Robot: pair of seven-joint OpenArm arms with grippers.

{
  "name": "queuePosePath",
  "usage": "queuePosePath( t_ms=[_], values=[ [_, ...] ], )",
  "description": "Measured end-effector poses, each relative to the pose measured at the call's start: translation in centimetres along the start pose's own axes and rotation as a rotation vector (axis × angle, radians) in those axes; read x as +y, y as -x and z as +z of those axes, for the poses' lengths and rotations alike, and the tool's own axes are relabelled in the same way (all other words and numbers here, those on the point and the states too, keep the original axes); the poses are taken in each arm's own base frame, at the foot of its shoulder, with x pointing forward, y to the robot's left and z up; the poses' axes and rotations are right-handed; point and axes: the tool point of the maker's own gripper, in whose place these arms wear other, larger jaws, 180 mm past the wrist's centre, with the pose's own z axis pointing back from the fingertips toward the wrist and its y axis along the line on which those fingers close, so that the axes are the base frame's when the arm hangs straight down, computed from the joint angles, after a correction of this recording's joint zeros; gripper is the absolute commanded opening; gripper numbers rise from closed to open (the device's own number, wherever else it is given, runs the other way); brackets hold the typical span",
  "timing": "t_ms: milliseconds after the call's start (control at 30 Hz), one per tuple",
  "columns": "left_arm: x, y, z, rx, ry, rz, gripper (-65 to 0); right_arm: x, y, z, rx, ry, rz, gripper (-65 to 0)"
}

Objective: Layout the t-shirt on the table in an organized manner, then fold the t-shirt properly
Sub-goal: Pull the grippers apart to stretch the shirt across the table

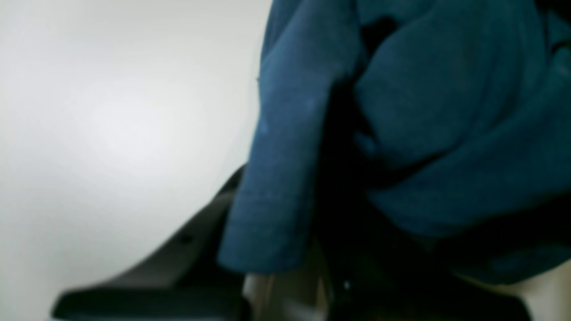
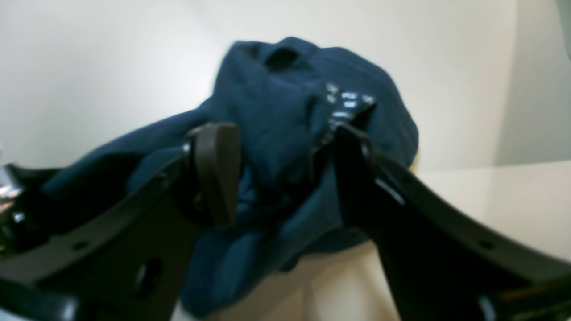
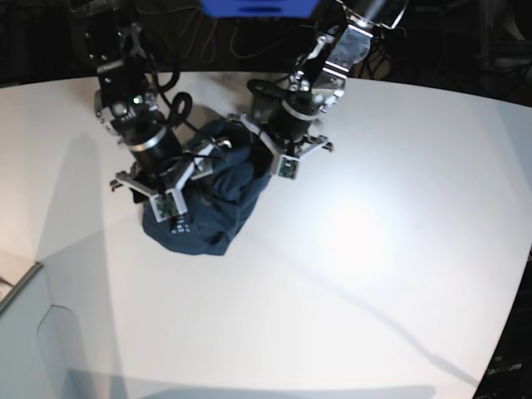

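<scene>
The dark navy t-shirt (image 3: 212, 195) lies in a crumpled heap on the white table (image 3: 374, 249). My right gripper (image 3: 177, 202) sits on the heap's left side. In the right wrist view its fingers (image 2: 218, 174) stand apart around a bunch of the shirt (image 2: 276, 120), and a white label mark (image 2: 348, 100) shows by the right fingertip. My left gripper (image 3: 279, 162) is at the heap's upper right edge. In the left wrist view the shirt (image 1: 424, 133) hangs close over the lens. Both dark fingers show in part and their tips are hidden.
Dark cables and equipment (image 3: 249, 33) lie beyond the table's curved far edge. A pale grey surface (image 3: 25, 332) sits off the table's near left corner. Bare tabletop stretches to the right of and in front of the heap.
</scene>
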Motion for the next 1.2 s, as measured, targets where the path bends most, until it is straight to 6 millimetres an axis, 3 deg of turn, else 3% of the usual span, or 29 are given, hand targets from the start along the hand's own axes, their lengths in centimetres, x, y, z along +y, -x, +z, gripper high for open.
queuePosePath(
  t_ms=[200, 333, 400, 500, 533, 567, 700, 800, 867, 1067, 1200],
  values=[
    [0.0, 0.2, 0.1, 0.001, -0.001, 0.002, -65.0, -0.4, 0.8, -1.8, 0.036, -0.001, 0.002, -31.7],
    [0.0, 0.2, 0.1, 0.000, -0.001, 0.002, -65.0, 0.5, 1.8, -2.8, 0.069, -0.031, 0.017, -34.7],
    [0.0, 0.1, 0.1, -0.001, 0.000, 0.003, -65.0, 0.7, 1.9, -3.0, 0.075, -0.037, 0.018, -44.5],
    [0.6, 0.2, 0.6, 0.001, -0.009, -0.002, -65.0, 0.2, 1.2, -3.1, 0.060, -0.026, 0.019, -65.0],
    [1.2, 0.0, 0.9, -0.006, -0.009, -0.008, -65.0, -0.2, 0.8, -3.0, 0.052, -0.018, 0.019, -65.0],
    [2.0, -0.2, 1.5, -0.015, -0.023, -0.013, -65.0, -0.8, 0.2, -2.8, 0.035, -0.009, 0.008, -65.0],
    [7.6, -2.5, 4.1, -0.085, -0.149, -0.008, -65.0, -6.4, -1.7, -0.8, -0.025, 0.137, -0.009, -65.0],
    [11.3, -4.6, 6.0, -0.147, -0.250, 0.013, -65.0, -7.2, -3.6, 0.0, -0.083, 0.161, -0.013, -65.0],
    [12.7, -6.0, 7.2, -0.192, -0.290, 0.028, -65.0, -7.4, -4.5, 0.4, -0.112, 0.168, -0.026, -65.0],
    [17.6, -10.1, 11.9, -0.322, -0.443, 0.038, -65.0, -9.8, -5.0, 1.3, -0.125, 0.230, -0.042, -65.0],
    [20.2, -11.2, 14.6, -0.366, -0.527, 0.037, -65.0, -12.1, -4.6, 2.0, -0.136, 0.315, -0.140, -65.0]
  ],
)
